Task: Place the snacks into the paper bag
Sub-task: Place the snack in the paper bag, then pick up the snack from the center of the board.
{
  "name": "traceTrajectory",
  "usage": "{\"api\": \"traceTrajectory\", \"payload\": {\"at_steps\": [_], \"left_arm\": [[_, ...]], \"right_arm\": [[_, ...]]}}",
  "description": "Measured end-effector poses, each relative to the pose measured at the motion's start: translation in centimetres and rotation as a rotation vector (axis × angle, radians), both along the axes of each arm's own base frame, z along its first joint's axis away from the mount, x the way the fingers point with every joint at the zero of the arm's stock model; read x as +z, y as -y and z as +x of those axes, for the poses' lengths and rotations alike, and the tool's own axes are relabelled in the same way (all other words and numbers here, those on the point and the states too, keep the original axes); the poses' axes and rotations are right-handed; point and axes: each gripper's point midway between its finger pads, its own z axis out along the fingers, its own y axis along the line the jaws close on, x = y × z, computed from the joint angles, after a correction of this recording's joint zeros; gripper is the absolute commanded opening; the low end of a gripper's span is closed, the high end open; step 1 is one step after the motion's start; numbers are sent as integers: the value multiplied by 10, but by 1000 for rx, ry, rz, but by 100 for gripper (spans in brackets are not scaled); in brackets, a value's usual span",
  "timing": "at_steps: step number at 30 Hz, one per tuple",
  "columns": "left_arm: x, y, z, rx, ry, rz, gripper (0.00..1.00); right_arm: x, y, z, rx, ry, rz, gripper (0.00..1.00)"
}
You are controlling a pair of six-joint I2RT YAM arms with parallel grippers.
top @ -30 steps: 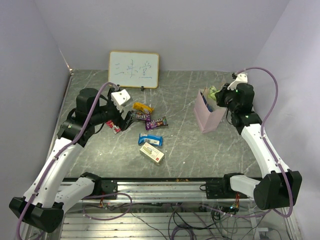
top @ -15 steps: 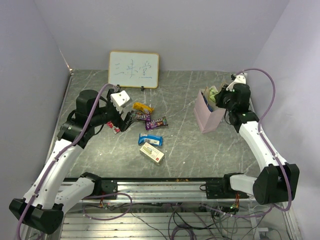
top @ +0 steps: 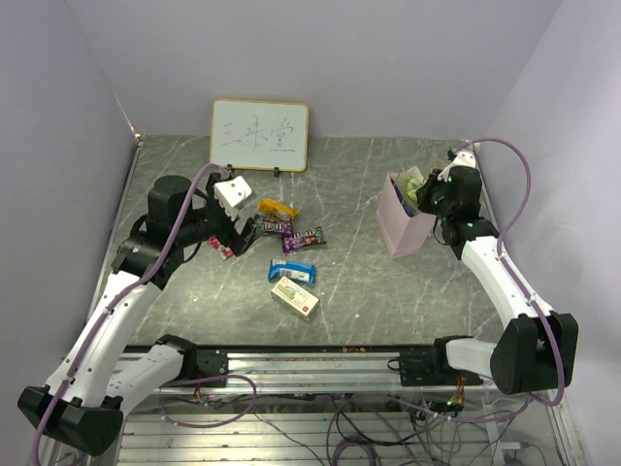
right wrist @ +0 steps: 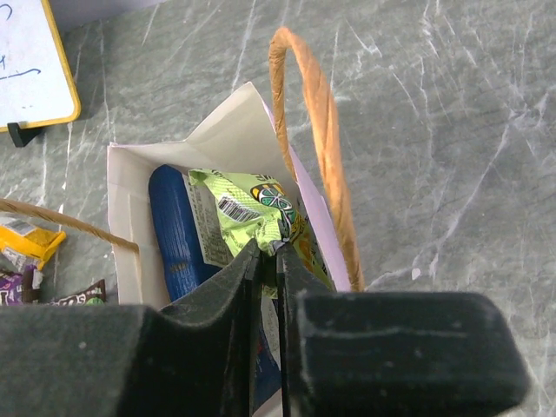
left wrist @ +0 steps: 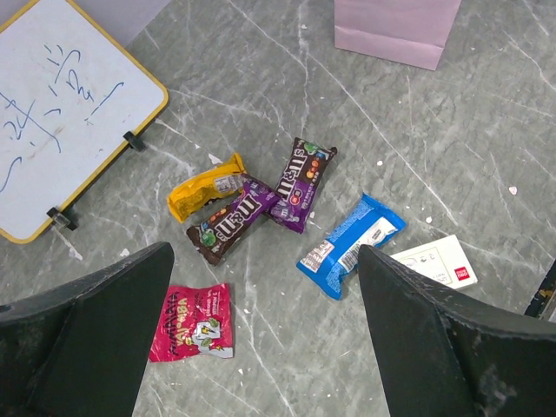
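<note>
The pale pink paper bag (top: pixel 400 231) stands open at the right, with orange handles (right wrist: pixel 317 113). My right gripper (top: pixel 425 197) is over its mouth, shut on the edge of a light green packet (right wrist: pixel 248 208) that sits partly in the bag beside a dark blue crisp bag (right wrist: pixel 174 230). My left gripper (left wrist: pixel 263 254) is open and empty above the loose snacks: a pink packet (left wrist: pixel 191 321), an orange one (left wrist: pixel 207 187), a brown one (left wrist: pixel 233 219), a purple one (left wrist: pixel 300 182) and a blue-white bar (left wrist: pixel 350 243).
A white box with a red mark (top: pixel 295 297) lies in front of the bar. The white writing board (top: pixel 259 134) leans at the back wall. Side walls close in the table at left and right.
My right wrist has moved slightly lower over the bag, still holding the green packet. The left arm has barely moved.
</note>
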Motion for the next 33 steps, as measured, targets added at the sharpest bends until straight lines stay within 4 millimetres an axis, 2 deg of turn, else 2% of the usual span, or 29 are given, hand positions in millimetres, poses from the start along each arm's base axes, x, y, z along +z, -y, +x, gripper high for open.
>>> {"api": "traceTrajectory", "payload": {"at_steps": [13,23,27,33], "left_arm": [[0,-3,1,16,8,4,99],[0,-9,4,46,14,13,99],[-4,-18,12,111,12,42,98],[-25,-35,34,229,-50,137,97]], "right_arm": [[0,1,0,-6,1,-3,21],[3,0,0,3,8,-7,22],[19,-4,-2,49,44,-24,24],[70,-19,-8,193,150,-80,29]]}}
